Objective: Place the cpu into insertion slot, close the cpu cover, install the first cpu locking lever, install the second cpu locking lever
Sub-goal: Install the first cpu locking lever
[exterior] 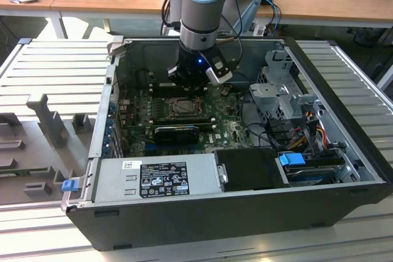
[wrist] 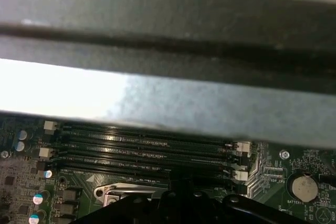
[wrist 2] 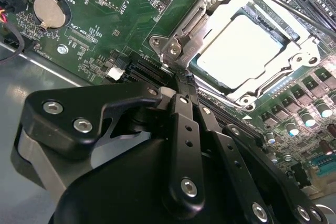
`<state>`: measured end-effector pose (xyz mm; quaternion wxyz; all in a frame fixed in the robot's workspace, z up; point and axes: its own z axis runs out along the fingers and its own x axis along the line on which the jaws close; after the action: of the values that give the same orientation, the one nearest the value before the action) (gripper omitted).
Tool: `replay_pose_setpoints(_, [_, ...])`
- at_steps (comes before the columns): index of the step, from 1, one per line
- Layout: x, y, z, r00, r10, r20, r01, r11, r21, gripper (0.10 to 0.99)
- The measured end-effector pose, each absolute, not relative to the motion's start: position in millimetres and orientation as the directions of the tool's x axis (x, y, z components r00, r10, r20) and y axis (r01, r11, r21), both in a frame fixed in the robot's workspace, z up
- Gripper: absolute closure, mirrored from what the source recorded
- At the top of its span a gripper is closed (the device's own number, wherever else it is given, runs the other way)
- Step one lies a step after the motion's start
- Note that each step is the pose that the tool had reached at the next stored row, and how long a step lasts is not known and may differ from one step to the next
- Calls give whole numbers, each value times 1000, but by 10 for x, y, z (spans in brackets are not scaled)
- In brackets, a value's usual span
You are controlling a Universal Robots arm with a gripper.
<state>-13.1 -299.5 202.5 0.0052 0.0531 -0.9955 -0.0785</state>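
Note:
The cpu (wrist 2: 244, 45), pale and silvery, lies flat in the insertion slot (exterior: 183, 107) on the green board. The metal cpu cover (wrist 2: 197, 22) is down over it, framing the chip through its window. My gripper (wrist 2: 181, 74) is shut, with nothing visible between the fingers. Its tips sit low at one corner of the socket, right by the bracket (wrist 2: 173, 45) there. A thin metal lever (wrist 2: 223, 102) runs along the socket edge nearest the fingers. In the exterior view the gripper (exterior: 189, 90) hangs just behind the slot, inside the open case.
Long memory slots (wrist: 147, 150) lie just beyond the socket, under the case wall (wrist: 168, 98). A black ribbed heatsink (exterior: 175, 133), the power supply (exterior: 163, 179), a drive cage (exterior: 282, 90) and cables (exterior: 307, 130) crowd the case. A coin battery (wrist 2: 50, 11) sits on the board.

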Motion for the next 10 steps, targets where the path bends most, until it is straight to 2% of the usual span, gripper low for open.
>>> replay_pose_setpoints(3, [-130,-2995,2024,-994,-106,4,-105,985,140,980])
replay_pose_setpoints(10, [-131,-2996,2013,-994,-106,4,-105,985,137,980])
